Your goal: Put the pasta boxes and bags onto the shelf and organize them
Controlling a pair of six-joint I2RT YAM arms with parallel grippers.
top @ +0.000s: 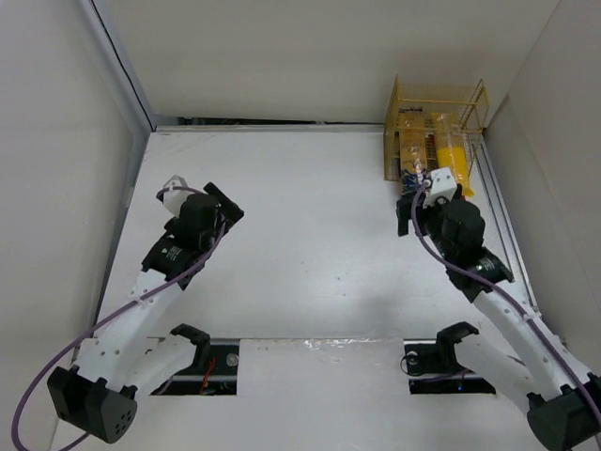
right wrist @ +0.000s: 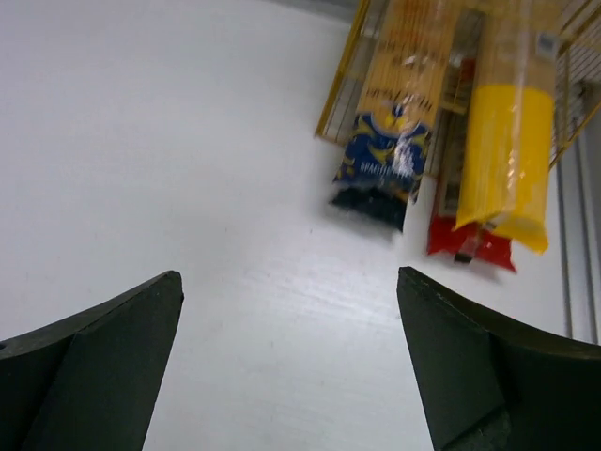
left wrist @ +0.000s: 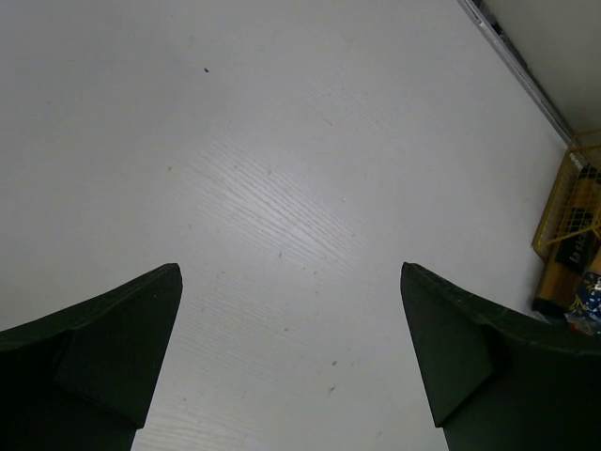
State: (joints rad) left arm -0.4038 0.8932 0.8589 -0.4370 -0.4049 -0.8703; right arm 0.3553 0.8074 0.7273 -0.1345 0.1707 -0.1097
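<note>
The yellow-gold wire shelf (top: pixel 406 101) stands at the table's far right corner. Pasta packs lie in it, ends sticking out toward me: a tan blue-ended bag (right wrist: pixel 390 150) on a dark pack (right wrist: pixel 368 208), a yellow bag (right wrist: pixel 507 160) on a red pack (right wrist: pixel 470 246). The yellow bag (top: pixel 451 150) also shows from above. My right gripper (right wrist: pixel 289 282) is open and empty over bare table just short of the packs; from above it (top: pixel 427 193) sits at the shelf mouth. My left gripper (left wrist: pixel 289 272) is open and empty at mid-left (top: pixel 218 197). The shelf shows at the left wrist view's right edge (left wrist: pixel 573 221).
White walls close the table on the left, back and right. A metal rail (top: pixel 502 221) runs along the right wall beside the shelf. The arm bases (top: pixel 188 352) sit at the near edge.
</note>
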